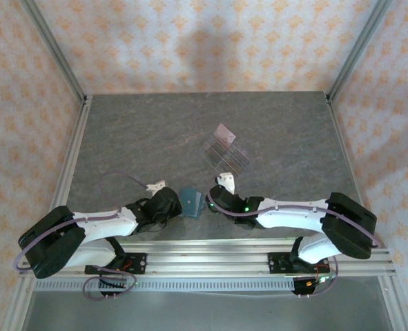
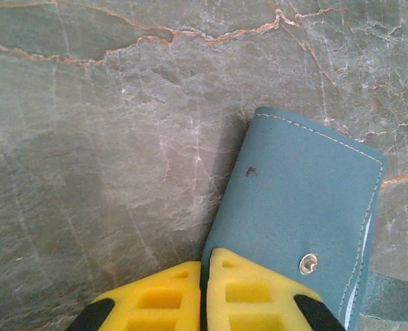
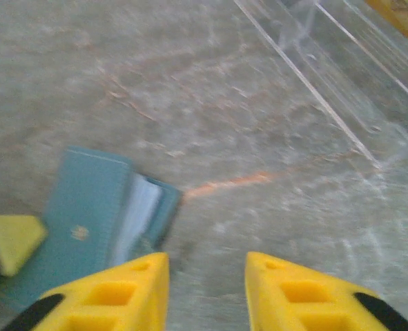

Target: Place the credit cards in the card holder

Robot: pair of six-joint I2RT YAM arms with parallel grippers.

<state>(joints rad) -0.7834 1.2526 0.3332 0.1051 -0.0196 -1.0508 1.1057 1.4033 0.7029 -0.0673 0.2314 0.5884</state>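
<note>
The dark teal card holder [image 1: 190, 202] lies on the grey stone table between my two grippers, near the front edge. My left gripper [image 2: 205, 265] is shut, and the holder's [image 2: 307, 200] left edge runs in between its pads. The snap dot [image 2: 308, 263] shows beside the right pad. In the right wrist view the holder [image 3: 86, 207] gapes open and a pale card [image 3: 138, 210] sits inside it. My right gripper [image 3: 207, 276] stands open just right of the holder, over bare table. Another pale pink-lilac card [image 1: 223, 132] stands at the far end of the clear rack.
The clear slotted rack [image 1: 228, 153] lies a little beyond the right gripper, also seen in the right wrist view [image 3: 342, 76]. Aluminium rails [image 1: 72, 158] border the table on both sides and along the front. A thin cable [image 1: 121, 181] loops over the table left of the holder.
</note>
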